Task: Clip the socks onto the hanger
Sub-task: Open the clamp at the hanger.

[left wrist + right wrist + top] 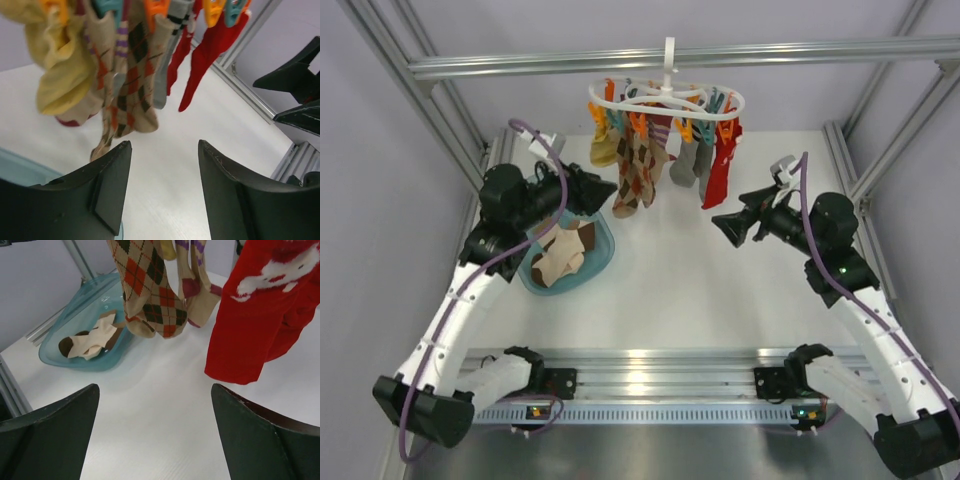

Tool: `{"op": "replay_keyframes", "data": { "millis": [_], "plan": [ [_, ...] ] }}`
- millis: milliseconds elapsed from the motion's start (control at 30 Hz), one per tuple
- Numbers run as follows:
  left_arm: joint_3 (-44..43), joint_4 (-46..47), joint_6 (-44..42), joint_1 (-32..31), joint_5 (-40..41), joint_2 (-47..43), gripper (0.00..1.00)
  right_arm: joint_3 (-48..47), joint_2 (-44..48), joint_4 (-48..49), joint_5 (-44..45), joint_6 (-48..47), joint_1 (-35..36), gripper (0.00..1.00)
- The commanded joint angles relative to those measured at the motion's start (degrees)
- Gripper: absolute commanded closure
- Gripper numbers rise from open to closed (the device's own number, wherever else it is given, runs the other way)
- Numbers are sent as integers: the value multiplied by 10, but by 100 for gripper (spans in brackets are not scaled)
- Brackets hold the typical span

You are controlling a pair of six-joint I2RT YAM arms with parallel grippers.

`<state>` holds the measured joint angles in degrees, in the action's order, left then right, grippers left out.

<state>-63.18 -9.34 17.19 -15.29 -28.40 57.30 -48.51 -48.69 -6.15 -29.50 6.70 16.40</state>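
Note:
The cream-and-tan socks (pixel 560 256) with brown toes lie in a teal bowl (pixel 601 258) at the left; they also show in the right wrist view (pixel 95 337). The white hanger (pixel 665 100) hangs from the top bar, its orange and teal pegs holding argyle (pixel 636 172), grey, mustard and red (pixel 720 165) socks. My left gripper (pixel 606 188) is open and empty, just above the bowl's far side, near the argyle socks (pixel 132 75). My right gripper (pixel 728 226) is open and empty, below the red sock (pixel 260 320).
An aluminium frame bar (pixel 520 66) crosses the top, with posts at both sides. The teal bowl (pixel 55 347) sits by the left rail. White table (pixel 700 290) lies between the arms. My right gripper's fingers (pixel 295 82) show in the left wrist view.

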Motion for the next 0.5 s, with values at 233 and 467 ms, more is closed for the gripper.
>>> {"op": "replay_keyframes", "data": {
  "millis": [233,467],
  "plan": [
    [-160,138,-26,-231,136,150,51,-75,-27,78,93,0,78,23],
    [-297,65,35,-272,337,260,74,-110,-85,145,164,8,116,52]
  ]
}}
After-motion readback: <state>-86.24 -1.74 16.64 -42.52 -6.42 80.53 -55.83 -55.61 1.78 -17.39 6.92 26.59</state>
